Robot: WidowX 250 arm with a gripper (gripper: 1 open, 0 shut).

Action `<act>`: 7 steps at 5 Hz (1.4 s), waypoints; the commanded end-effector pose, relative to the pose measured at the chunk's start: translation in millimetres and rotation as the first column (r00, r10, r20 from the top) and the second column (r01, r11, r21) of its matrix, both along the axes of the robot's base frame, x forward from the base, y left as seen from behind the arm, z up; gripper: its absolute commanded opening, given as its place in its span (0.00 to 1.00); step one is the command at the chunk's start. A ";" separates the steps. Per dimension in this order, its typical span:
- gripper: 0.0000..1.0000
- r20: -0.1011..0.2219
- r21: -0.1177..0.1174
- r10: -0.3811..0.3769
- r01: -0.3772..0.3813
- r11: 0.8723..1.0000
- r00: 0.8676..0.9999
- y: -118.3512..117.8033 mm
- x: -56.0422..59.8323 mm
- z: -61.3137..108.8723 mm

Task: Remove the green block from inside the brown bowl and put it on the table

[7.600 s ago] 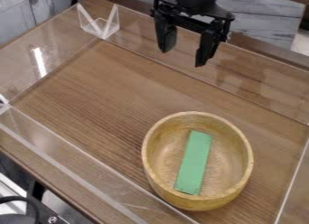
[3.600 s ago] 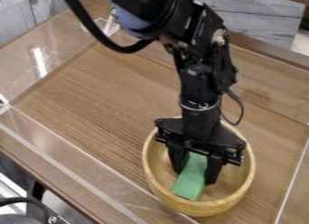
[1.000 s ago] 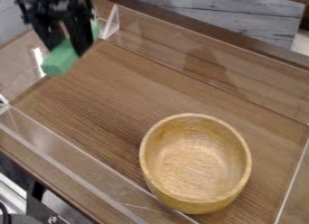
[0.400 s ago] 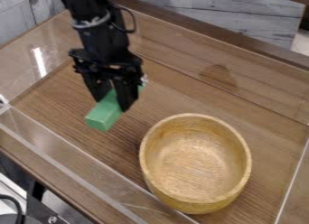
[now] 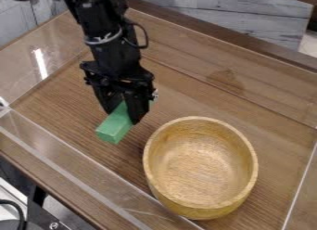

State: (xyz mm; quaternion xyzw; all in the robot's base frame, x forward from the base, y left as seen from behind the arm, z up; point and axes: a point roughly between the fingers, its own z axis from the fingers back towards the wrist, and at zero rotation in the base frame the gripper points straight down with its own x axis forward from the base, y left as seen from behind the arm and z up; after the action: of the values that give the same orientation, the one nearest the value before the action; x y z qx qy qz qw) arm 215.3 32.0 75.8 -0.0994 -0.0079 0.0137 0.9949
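Single black robot arm (image 5: 99,20) reaches down from the upper left over the wide brown wood-grain table (image 5: 210,81). Its black two-fingered gripper (image 5: 128,111) points almost straight down, fingers clamped on the upper end of the flat, bright green rectangular block (image 5: 117,126).

The block hangs tilted, its lower end slanting toward the lower left. That lower end is very close to the tabletop; whether it touches the wood cannot be told from this view.

The block is outside the large round light-brown wooden bowl (image 5: 203,166), just beside the bowl's upper-left rim. No contact between block and rim is visible. The bowl sits at the lower right of the table, upright, its thick rim and inner grain plain to see. Its inside is bare wood.

Clear acrylic walls (image 5: 74,192) edge the table along the near and left sides, with a further clear panel catching reflections at the far left corner. Beyond the far edge, at upper right, is a pale marbled surface (image 5: 266,16).

The arm's cabling loops beside the wrist above the gripper.
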 end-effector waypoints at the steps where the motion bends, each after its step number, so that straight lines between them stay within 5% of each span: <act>1: 0.00 0.039 0.006 -0.006 0.005 1.000 0.999 0.3 8.3 2.3; 7: 0.00 0.042 -0.020 -0.003 0.004 1.000 0.999 5.6 16.9 0.7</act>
State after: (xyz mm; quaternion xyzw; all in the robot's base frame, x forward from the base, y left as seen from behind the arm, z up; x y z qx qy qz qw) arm 222.1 33.2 66.5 -0.1147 -0.0060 0.0075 0.9934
